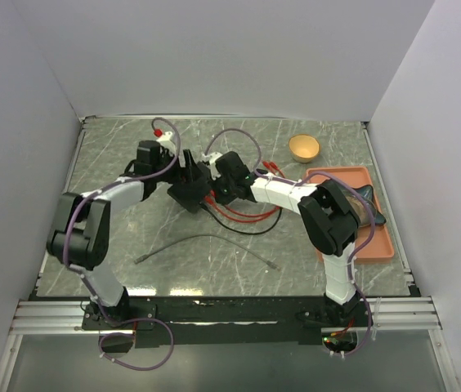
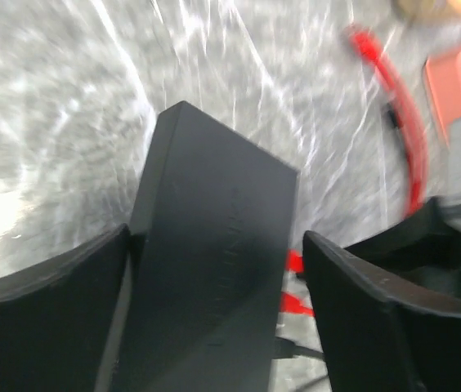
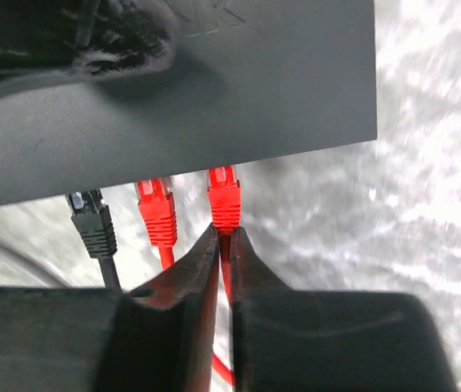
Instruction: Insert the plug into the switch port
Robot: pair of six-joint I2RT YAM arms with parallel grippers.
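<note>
Right gripper [image 3: 224, 231] pinched onto red cable [image 3: 226, 255] just behind red plug [image 3: 224, 196], frame centre. Plug's nose meets black switch [image 3: 214, 90] edge; port itself hidden. Left gripper [image 2: 214, 237] straddles switch, jaws spread, right finger clear of it.

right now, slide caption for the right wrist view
Right fingers pinch the red cable behind its plug at the black switch, beside another red plug and a black plug

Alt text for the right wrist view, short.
The right hand pinches a red cable just behind its plug, which meets the edge of the black switch box. A second red plug and a black plug sit along the same edge, further left in the frame.
</note>
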